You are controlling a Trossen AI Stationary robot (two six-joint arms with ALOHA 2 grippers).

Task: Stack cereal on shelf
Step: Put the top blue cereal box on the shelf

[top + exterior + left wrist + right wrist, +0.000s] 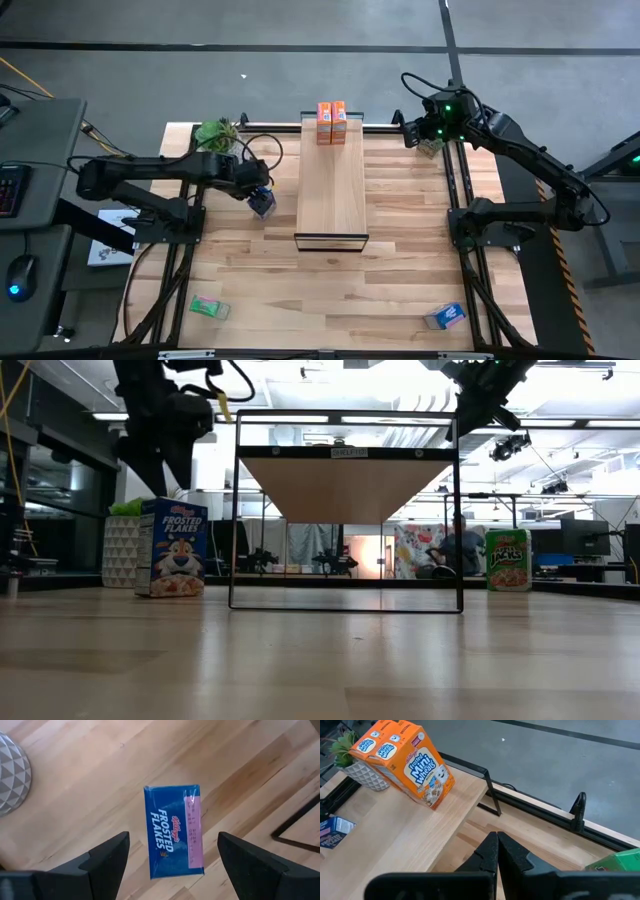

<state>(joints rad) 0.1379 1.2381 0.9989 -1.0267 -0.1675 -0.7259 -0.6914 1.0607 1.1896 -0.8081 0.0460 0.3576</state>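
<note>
A blue cereal box point(173, 831) stands upright on the table left of the shelf point(332, 195), also seen in the low view point(170, 548). My left gripper point(172, 839) is open and hovers just above the box's top face, one finger on each side, touching nothing. Two orange boxes point(331, 122) stand side by side on the shelf's far end point(407, 762). My right gripper point(497, 847) is shut, raised near the table's far right corner point(425, 135), beside an upright green box point(508, 560). Another green box point(210, 307) and another blue box point(444, 316) lie flat near the table's near edge.
A potted green plant point(215, 132) in a white faceted pot point(10, 775) stands at the far left, close behind the left arm. The shelf's black frame point(345, 510) spans the table's middle. Bare wood lies on both sides of the shelf.
</note>
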